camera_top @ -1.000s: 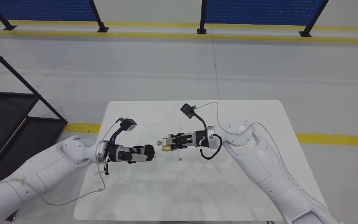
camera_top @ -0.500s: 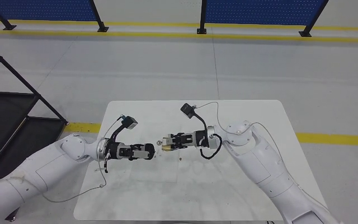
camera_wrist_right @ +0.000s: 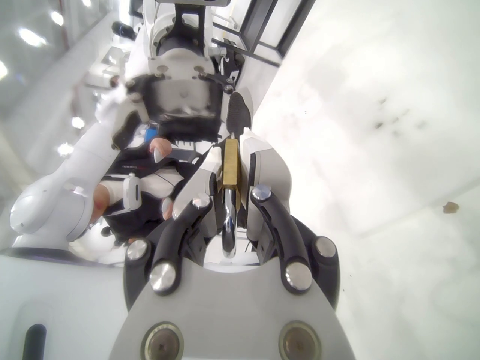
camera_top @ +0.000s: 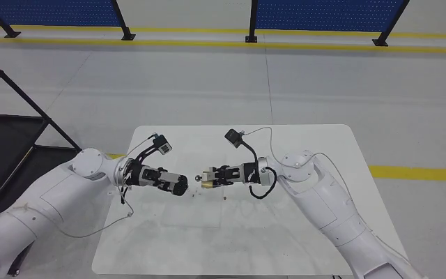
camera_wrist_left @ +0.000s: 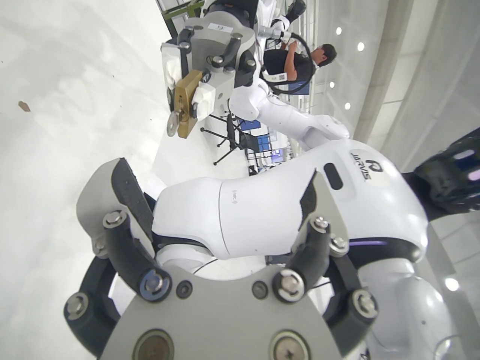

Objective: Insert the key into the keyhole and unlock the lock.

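L arm [camera_top: 83, 178] has swung its elbow outward and now comes at the middle from farther back, wrist rolled; its gripper end barely shifted. R arm [camera_top: 317, 192] hasn't moved.

Room: pale floor [camera_top: 209, 84] w/ yellow lines, blue barriers [camera_top: 327, 12] at the back. White table [camera_top: 300, 237], one brown speck [camera_top: 224, 199] near the middle.

R gripper [camera_top: 212, 177] is clamped on the brass lock [camera_wrist_left: 186, 101], held above the table, shackle [camera_wrist_right: 228, 226] back toward its palm. The key [camera_wrist_left: 173, 124] already sits in the keyhole, head sticking out. L gripper [camera_wrist_left: 217, 177]: fingers spread wide, nothing in them.

What matters: the lock's long axis lies roughly level on the line btwn the two grippers. The key head points at the L gripper, close but not touching. L is free and nearer, so next step is prob. to close on the key head and turn.
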Available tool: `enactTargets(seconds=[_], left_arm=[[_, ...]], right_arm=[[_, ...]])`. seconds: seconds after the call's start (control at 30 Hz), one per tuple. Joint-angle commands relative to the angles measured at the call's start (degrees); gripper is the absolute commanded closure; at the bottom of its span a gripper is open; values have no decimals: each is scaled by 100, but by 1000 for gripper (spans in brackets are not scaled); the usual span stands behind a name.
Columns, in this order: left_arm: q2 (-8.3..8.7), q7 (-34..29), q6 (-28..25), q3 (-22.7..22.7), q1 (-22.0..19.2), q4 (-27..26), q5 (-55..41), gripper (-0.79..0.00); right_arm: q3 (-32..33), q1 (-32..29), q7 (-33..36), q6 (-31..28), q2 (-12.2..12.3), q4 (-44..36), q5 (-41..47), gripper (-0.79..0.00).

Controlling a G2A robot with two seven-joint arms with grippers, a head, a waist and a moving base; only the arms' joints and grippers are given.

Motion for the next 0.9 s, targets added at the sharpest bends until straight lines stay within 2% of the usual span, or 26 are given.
enactTargets(seconds=[0.0,0.13,0.27,0.33,0.63,0.87], left_arm=[[-74,-370,378,-59,21,121,-199,-785],[-258,-892,900,-128,180,216,-367,-785],[-396,-969,977,-339,430,286,-512,-785],[-431,-707,715,-502,543,243,-151,-785],[-434,-657,719,-507,550,238,-147,-785],[-533,16,227,-731,728,129,-11,-785]], right_arm=[[0,0,0,0,0,0,0,0],[0,0,0,0,0,0,0,0],[0,0,0,0,0,0,0,0],[0,0,0,0,0,0,0,0],[0,0,0,0,0,0,0,0],[128,-219,-213,9,30,-95,178,0]])
